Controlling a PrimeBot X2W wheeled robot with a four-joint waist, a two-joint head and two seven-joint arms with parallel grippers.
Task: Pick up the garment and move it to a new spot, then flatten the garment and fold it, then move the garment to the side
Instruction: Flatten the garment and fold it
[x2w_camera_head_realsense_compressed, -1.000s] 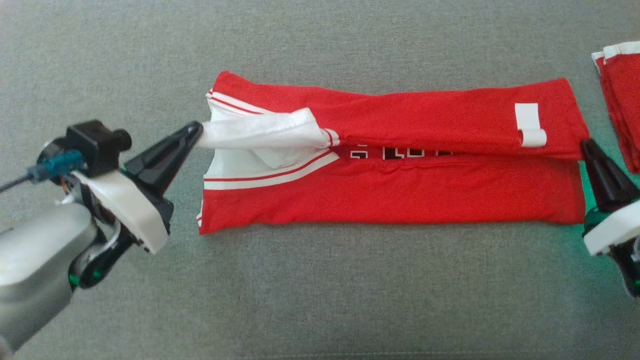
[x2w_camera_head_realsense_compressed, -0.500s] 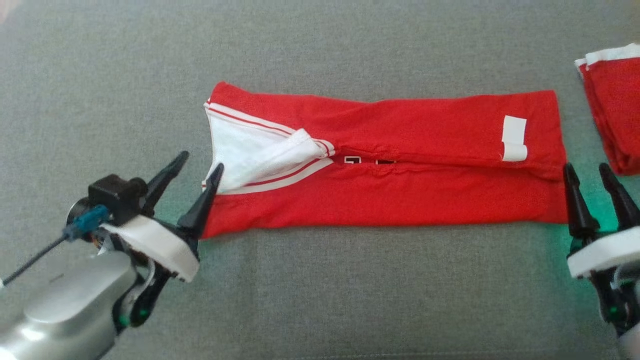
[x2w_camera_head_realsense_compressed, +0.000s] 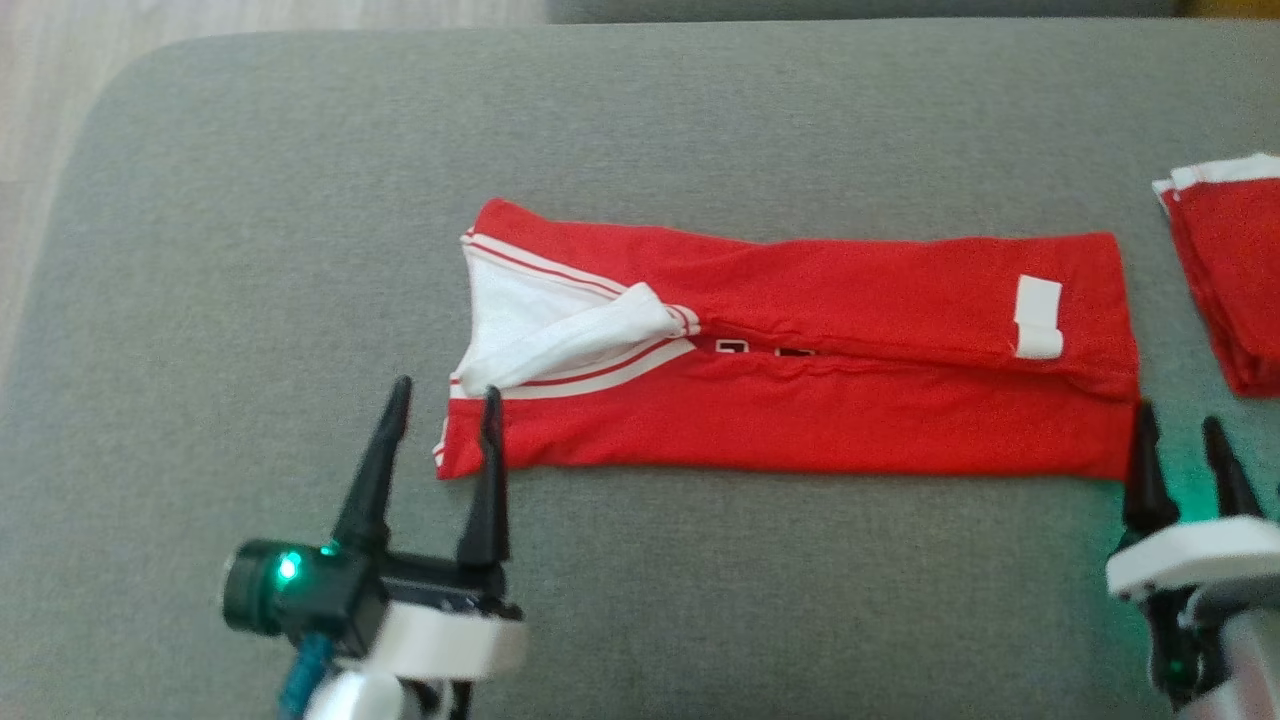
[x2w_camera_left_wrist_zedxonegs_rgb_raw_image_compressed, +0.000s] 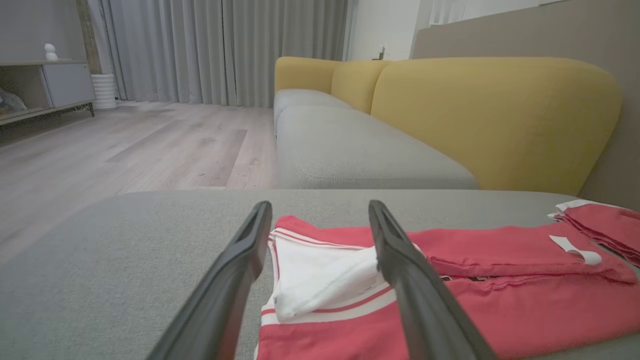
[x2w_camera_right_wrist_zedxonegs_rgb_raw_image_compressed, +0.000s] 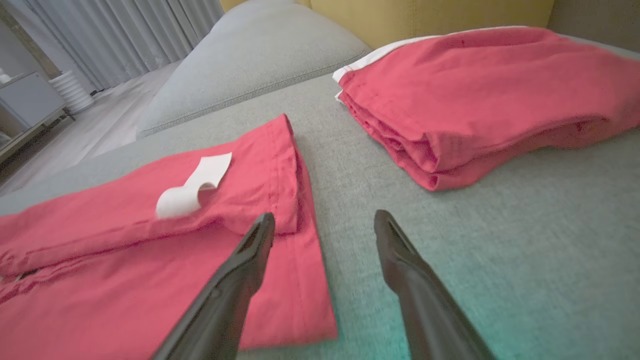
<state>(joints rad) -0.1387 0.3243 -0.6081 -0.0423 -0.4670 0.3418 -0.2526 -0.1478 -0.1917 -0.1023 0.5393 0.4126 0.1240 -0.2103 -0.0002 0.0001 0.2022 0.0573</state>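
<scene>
The soft red garment (x2w_camera_head_realsense_compressed: 800, 400) with white striped trim lay on the grey woven sofa cushion (x2w_camera_head_realsense_compressed: 700, 600), folded lengthwise into a long band that reached from one pair of fingers to the other. The two long dark fingers of the left gripper (x2w_camera_head_realsense_compressed: 445, 388) stood spread and held nothing. The white collar flap (x2w_camera_head_realsense_compressed: 560, 335) lay just beyond and between their tips. The fingers of the right gripper (x2w_camera_head_realsense_compressed: 1178, 413) were also spread and empty, and the hem corner lay just beside the inner one. Whether that tip touched the cloth, I could not tell.

A small white label tab (x2w_camera_head_realsense_compressed: 1038, 315) curled up beyond the right fingers. A second folded red pile (x2w_camera_head_realsense_compressed: 1230, 280) lay apart, to their outer side.

The cloth looked thin, light and limp, so it would probably sag and let its layers slide open when lifted. The best hold seemed to be the near corner at each end, with all layers pinched together. The loose collar flap alone would likely only pull out.
</scene>
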